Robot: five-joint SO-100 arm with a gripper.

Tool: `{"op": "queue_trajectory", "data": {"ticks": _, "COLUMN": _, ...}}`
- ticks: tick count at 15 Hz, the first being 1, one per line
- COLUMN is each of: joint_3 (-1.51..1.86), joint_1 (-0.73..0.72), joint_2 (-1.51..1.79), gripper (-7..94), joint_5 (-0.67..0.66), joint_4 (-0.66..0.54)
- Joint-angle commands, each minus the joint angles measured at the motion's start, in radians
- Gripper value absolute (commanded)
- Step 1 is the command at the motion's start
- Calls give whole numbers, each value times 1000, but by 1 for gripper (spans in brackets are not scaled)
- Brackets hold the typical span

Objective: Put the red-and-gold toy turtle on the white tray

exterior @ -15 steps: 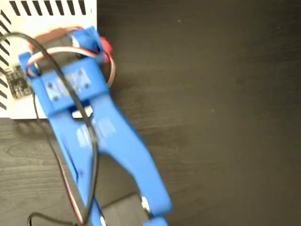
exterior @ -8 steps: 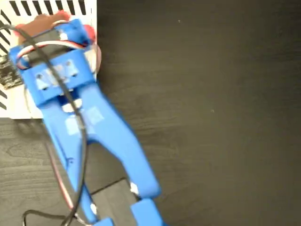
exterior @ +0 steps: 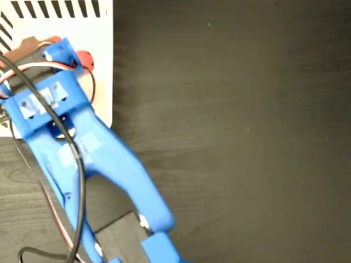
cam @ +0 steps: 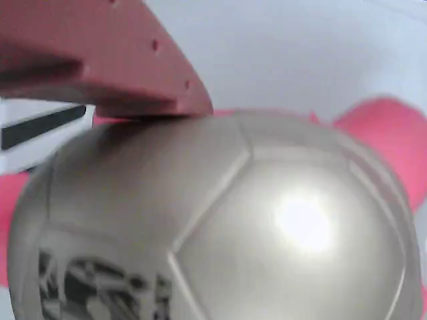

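The red-and-gold toy turtle fills the wrist view, its shiny gold shell showing a black code mark at the lower left and coral-red limbs at both sides. A reddish-brown finger presses on the shell's top left. In the fixed view only a red bit of the turtle peeks out beside the blue arm. My gripper is shut on the turtle over the white tray, whose white surface lies behind the turtle. I cannot tell whether the turtle touches the tray.
The blue arm runs diagonally from the bottom edge up to the tray, trailing black, red and white cables. The tray has black slots along its top edge. Dark wood tabletop spreads to the right.
The arm has swung left and slightly up, carrying the turtle from the tray's right edge further in over the tray.
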Motion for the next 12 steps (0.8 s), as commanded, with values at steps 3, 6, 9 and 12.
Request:
{"op": "queue_trajectory", "data": {"ticks": 3, "joint_3": 69, "joint_1": -11, "joint_2": 190, "gripper": 56, "joint_5": 61, "joint_4": -40}}
{"op": "queue_trajectory", "data": {"ticks": 6, "joint_3": 61, "joint_1": -11, "joint_2": 215, "gripper": 56, "joint_5": 61, "joint_4": -15}}
{"op": "queue_trajectory", "data": {"ticks": 9, "joint_3": 75, "joint_1": 0, "joint_2": 290, "gripper": 44, "joint_5": 37, "joint_4": -21}}
{"op": "queue_trajectory", "data": {"ticks": 12, "joint_3": 89, "joint_1": 35, "joint_2": 462, "gripper": 0, "joint_5": 41, "joint_4": 17}}
